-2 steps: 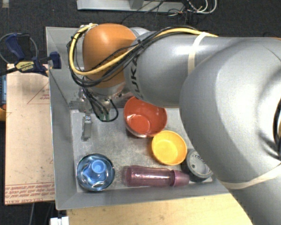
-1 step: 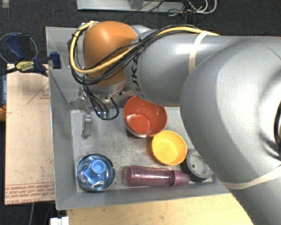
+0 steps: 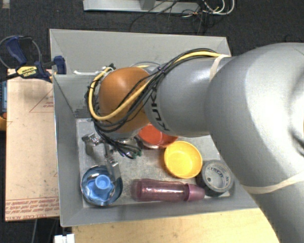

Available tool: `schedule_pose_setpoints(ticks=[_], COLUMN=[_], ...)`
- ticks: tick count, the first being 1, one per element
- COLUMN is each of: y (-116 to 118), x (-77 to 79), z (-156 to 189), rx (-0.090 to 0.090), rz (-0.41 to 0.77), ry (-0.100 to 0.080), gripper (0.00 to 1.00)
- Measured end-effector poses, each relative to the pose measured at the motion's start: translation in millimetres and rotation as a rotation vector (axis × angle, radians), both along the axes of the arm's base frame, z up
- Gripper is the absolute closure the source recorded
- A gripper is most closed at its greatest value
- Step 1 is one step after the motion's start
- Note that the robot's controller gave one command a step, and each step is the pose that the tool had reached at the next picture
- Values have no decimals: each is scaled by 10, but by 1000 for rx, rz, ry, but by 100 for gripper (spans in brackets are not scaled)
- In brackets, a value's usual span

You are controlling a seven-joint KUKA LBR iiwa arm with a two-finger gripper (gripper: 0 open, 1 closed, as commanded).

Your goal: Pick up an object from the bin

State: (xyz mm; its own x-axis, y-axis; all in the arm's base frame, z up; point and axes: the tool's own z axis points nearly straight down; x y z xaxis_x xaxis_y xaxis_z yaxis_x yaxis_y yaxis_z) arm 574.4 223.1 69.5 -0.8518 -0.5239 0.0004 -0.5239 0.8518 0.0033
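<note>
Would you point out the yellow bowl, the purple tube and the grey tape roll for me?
yellow bowl (image 3: pixel 182 160), camera view, on its inner floor.
purple tube (image 3: pixel 164 190), camera view, middle of its body.
grey tape roll (image 3: pixel 218 172), camera view, on its upper face.

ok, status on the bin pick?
Gripper low in bin, right beside the blue-capped jar. No grasp visible. Purple bottle, yellow bowl, tape roll lie apart from it.

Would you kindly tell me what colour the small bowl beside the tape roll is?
The bowl is yellow, clearest in the camera view.
</note>
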Motion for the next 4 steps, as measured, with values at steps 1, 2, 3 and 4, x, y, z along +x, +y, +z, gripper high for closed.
schedule_pose_setpoints(ticks=[1,2,3,4], y=[116,-310,29,226], x=[-274,-521,-741,-751], z=[460,300,62,113], rx=[2,1,5,1], rz=[138,-36,409,391], ry=[-8,-1,-35,-47], gripper=[0,0,0,100])
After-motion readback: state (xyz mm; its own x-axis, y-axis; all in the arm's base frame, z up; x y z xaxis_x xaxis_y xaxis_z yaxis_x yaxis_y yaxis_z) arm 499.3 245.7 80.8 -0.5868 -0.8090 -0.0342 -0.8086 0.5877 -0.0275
